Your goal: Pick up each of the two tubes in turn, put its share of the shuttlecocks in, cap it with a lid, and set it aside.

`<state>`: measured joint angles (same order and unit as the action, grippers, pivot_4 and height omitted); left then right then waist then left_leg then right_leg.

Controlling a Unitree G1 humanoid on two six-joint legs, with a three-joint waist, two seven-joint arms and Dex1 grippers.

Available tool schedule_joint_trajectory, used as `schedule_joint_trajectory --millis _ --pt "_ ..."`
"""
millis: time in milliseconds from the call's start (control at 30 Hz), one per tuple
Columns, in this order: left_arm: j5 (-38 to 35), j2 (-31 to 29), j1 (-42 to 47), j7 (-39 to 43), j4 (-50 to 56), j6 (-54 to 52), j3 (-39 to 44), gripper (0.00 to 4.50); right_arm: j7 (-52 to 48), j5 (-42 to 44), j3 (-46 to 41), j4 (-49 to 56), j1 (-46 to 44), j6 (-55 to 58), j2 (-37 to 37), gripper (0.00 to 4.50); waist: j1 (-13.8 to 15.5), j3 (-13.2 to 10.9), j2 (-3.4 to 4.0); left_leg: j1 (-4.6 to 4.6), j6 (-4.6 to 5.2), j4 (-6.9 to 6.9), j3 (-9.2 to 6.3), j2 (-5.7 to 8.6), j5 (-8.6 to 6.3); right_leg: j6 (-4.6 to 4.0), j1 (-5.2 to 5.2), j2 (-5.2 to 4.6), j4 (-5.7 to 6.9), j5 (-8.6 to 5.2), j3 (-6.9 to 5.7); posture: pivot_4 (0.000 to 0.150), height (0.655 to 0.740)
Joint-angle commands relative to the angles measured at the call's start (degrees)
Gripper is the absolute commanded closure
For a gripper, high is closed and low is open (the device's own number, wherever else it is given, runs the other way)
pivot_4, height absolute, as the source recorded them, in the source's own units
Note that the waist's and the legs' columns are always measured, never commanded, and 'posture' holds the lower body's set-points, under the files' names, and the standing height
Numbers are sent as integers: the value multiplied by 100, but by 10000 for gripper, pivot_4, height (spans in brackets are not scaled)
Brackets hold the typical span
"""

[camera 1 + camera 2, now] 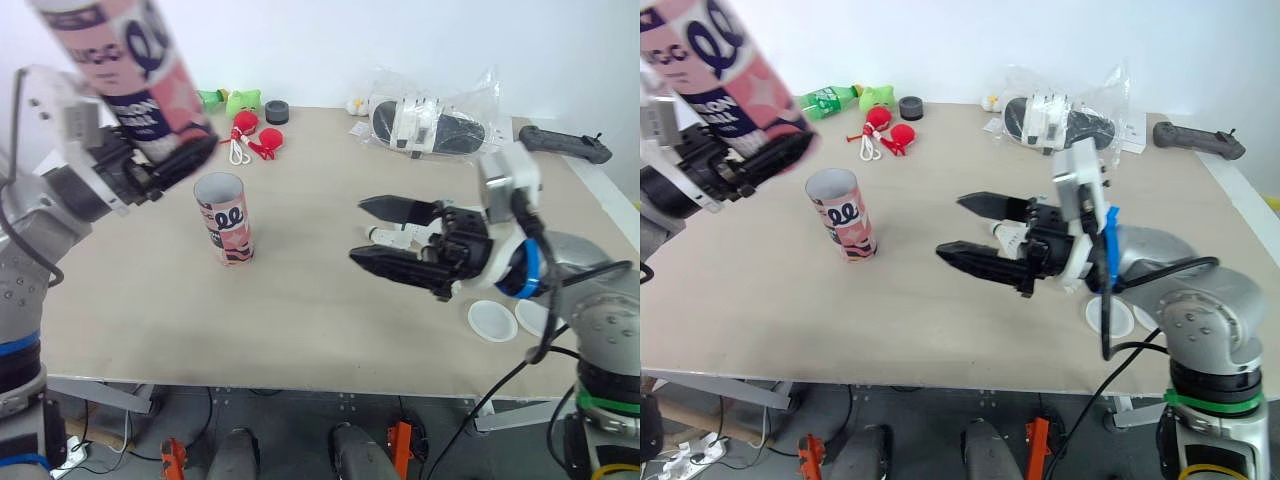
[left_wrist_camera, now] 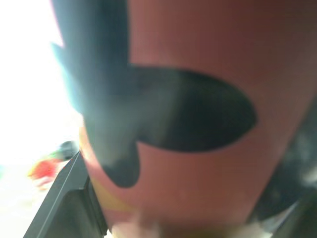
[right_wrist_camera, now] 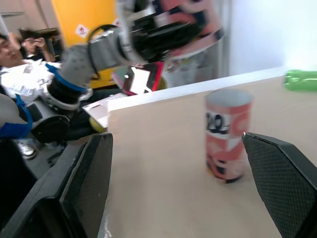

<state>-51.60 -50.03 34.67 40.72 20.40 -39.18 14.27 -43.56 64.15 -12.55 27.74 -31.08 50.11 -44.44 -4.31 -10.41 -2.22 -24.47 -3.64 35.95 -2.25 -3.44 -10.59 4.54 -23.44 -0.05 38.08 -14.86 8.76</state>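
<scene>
Raised tube [image 1: 135,75], clamped in our left gripper [image 1: 170,155], tilts high; our right gripper [image 1: 358,230] gapes empty beside a shuttlecock [image 1: 392,236]. We could knock over the standing tube [image 1: 224,218] while reaching across.

On the table's [image 1: 940,310] far left lie a green bottle [image 1: 830,97], a green toy [image 1: 880,97] and a black ring [image 1: 910,107], with 2 red pieces on a white cord [image 1: 888,132] just nearer. Farther right sits a clear plastic bag [image 1: 1065,110] of black-and-white items, and a black controller [image 1: 1198,140] lies at the far right.
</scene>
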Motion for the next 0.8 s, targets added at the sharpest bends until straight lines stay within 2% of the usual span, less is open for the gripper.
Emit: schedule_joint_trajectory --millis 33,133,233,367,600,800 --pt "-96 -360 210 600 270 -481 -471 15064 -185 -16 -555 -123 274 5 -456 0 1 0 0 2 2 -6 0 0 -1 -5 0 0 0 -5 -1 1500 7400" --pt "206 -614 281 1031 298 -582 -949 15064 -235 -147 -741 -128 576 -2 -733 0 0 -1 2 4 2 -21 -5 -1 -1 -15 -5 3 2 -11 -6 1500 7400" --pt "1073 -869 396 1463 303 -537 -2008 15064 -313 -561 -856 -126 1124 -57 -1076 0 2 -1 3 3 3 -27 -9 0 -2 -18 -6 3 3 -22 -11 1500 7400" --pt "1818 -697 304 1665 279 -389 -2880 15064 -354 -1145 -820 -177 1694 -302 -1243 0 6 -2 8 3 7 -29 -9 4 -4 -19 -6 -1 3 -28 -12 1500 7400" --pt "2879 -526 388 1735 14 -415 -3688 15064 -298 -2122 -583 -445 2201 -587 -1360 0 4 -3 10 3 9 -23 -10 4 -5 -19 -5 0 3 -27 -12 1500 7400" --pt "3413 -292 380 1841 -11 -533 -4055 15064 -12 -2541 -580 -572 2575 -594 -1060 0 10 -3 10 2 9 -14 -13 9 -5 -15 1 -4 4 -25 -12 1500 7400"
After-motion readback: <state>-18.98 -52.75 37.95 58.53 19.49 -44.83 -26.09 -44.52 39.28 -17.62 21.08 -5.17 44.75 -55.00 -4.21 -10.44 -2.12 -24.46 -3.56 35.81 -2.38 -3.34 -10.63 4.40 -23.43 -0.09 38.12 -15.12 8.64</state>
